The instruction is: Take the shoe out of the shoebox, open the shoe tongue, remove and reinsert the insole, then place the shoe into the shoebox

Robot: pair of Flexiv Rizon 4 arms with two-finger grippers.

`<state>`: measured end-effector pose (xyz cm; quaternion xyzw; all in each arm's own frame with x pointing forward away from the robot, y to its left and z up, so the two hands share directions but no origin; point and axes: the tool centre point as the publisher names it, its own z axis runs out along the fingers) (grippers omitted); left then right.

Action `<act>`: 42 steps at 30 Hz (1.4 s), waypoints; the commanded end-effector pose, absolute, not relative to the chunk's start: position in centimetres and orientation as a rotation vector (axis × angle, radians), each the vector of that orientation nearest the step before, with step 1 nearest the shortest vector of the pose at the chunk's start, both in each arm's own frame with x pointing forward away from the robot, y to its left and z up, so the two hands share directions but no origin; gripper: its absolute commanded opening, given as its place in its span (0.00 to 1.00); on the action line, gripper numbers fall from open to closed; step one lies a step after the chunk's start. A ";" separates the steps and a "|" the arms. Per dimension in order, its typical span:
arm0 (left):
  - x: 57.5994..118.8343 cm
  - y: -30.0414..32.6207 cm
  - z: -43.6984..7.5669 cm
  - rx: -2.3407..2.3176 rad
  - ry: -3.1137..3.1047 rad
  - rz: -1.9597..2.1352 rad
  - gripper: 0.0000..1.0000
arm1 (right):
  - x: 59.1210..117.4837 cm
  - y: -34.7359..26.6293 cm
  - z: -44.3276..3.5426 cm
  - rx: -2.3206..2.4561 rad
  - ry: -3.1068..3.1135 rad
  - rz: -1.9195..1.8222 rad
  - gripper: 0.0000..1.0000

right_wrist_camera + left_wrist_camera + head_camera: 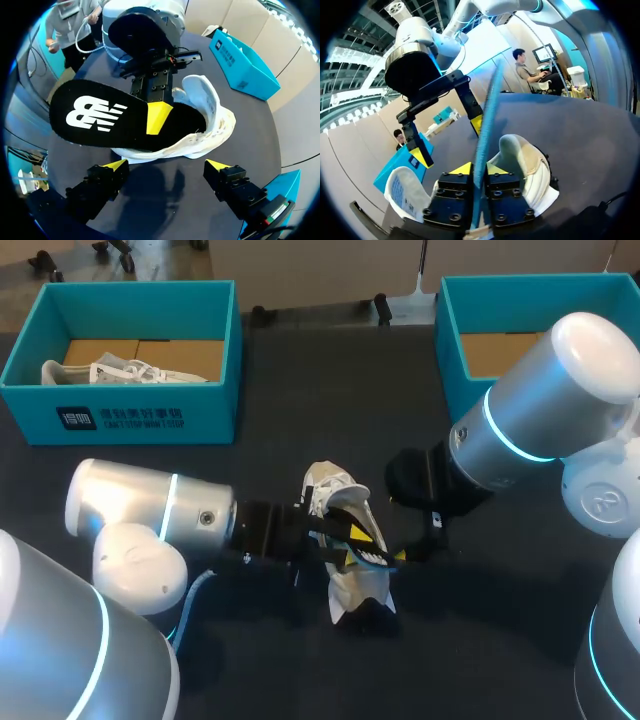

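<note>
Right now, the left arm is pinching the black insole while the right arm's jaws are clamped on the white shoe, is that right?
Not quite. The right wrist view shows the right arm's jaws standing open, short of the white shoe and not touching it. The rest holds: the left arm's jaws are shut on the black insole.

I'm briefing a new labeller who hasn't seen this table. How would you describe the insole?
On the dark table, find the white mesh sneaker lying at its middle. Just over it, the left arm's yellow-tipped fingers clamp a flat foam insole: black with a white logo on one face, unlike the white shoe.
</note>
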<state>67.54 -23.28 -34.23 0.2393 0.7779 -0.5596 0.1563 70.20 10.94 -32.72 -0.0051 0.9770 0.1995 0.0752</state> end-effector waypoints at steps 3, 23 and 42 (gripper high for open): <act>67.6 -23.3 -33.8 0.680 2.313 -1.475 0.00 | 70.1 10.9 -32.8 -0.018 2.929 0.603 1.00; 70.4 -23.1 -37.1 0.671 2.272 -1.347 0.00 | 70.1 10.9 -32.8 -0.018 2.929 0.603 1.00; 68.1 -22.9 -34.8 0.691 2.267 -1.460 0.00 | 70.1 10.9 -32.8 -0.018 2.929 0.603 1.00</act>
